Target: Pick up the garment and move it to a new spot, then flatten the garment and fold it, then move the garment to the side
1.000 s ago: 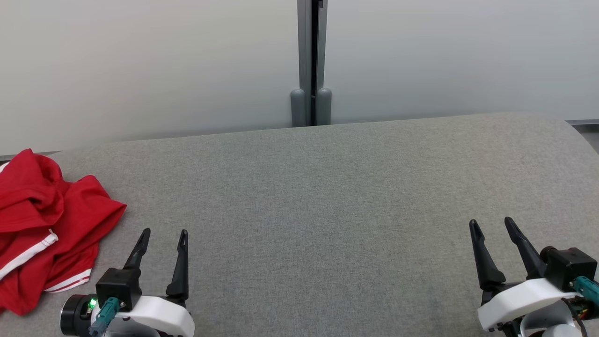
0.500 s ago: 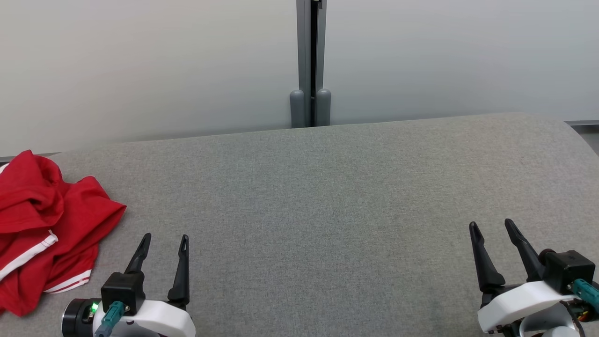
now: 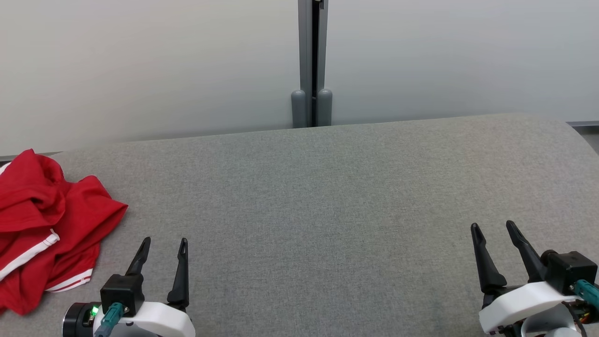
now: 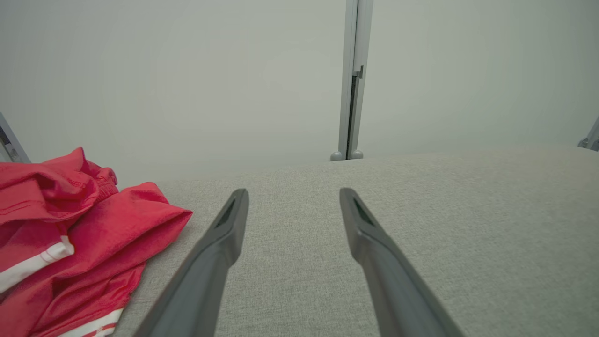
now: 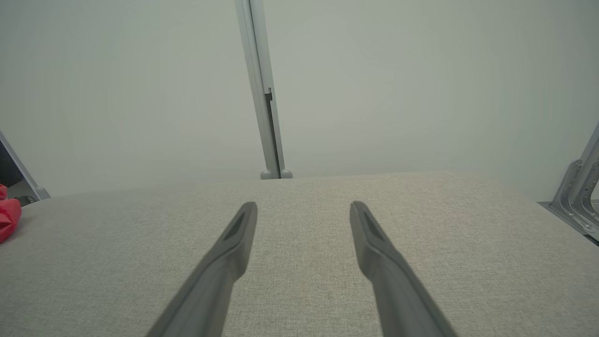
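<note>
The garment (image 3: 44,229) is red with white stripes and lies crumpled at the far left of the grey fabric surface (image 3: 327,201). My left gripper (image 3: 164,242) hovers at the lower left, open and empty, just right of the garment and apart from it. In the left wrist view the garment (image 4: 70,243) lies left of my left gripper (image 4: 292,193). My right gripper (image 3: 493,228) stands open and empty at the lower right, far from the cloth. The right wrist view shows my right gripper (image 5: 304,206) over bare fabric, with a sliver of the garment (image 5: 8,217) at the left edge.
A pale wall with a grey vertical post (image 3: 312,65) runs behind the surface's far edge. A metal bracket (image 5: 578,196) stands off the right end. The surface curves down at its right corner (image 3: 578,135).
My left gripper has drawn back slightly toward the bottom of the head view. The garment and right gripper have stayed put.
</note>
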Robot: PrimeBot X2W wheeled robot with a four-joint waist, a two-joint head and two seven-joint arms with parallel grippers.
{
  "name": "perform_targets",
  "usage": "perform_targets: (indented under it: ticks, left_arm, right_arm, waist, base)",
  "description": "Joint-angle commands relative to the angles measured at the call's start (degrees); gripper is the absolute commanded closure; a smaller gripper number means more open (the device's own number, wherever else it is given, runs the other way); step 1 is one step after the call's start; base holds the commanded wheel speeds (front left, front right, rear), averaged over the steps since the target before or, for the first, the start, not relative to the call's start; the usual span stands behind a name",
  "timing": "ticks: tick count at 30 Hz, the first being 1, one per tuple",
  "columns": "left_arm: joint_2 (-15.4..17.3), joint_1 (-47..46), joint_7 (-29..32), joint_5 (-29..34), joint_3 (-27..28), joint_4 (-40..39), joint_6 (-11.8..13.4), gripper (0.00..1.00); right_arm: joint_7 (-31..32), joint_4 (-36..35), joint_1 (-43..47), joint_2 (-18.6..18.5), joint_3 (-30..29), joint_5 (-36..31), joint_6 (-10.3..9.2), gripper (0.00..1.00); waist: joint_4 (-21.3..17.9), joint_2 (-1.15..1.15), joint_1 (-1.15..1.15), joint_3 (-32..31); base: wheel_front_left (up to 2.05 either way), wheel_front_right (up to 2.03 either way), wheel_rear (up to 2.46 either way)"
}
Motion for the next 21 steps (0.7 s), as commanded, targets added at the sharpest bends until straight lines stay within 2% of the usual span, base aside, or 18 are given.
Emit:
perform_targets:
  ticks: [1, 11, 21]
  left_arm:
    - [0.3, -0.5, 0.0, -0.4, 0.1, 0.1, 0.4, 0.0]
    - [0.6, -1.7, 0.0, -0.8, 0.2, 0.3, 0.5, 0.0]
    - [1.7, -3.5, 0.1, -1.7, 0.7, 0.2, 0.9, 0.0]
  right_arm:
    - [0.1, -0.2, 0.1, -0.2, -0.1, 0.4, 0.02, 0.0]
    - [0.4, -1.1, 0.4, -0.2, -0.4, 0.4, 0.02, 0.0]
    - [1.2, -3.6, 0.8, 0.2, 0.3, 0.0, 0.01, 0.0]
  waist:
    - [0.1, 0.0, 0.0, 0.0]
    - [3.0, 0.0, 0.0, 0.2]
    - [11.5, 0.0, 0.0, 0.4]
  base:
    - [0.0, 0.0, 0.0]
    - [0.0, 0.0, 0.0]
    - [0.0, 0.0, 0.0]
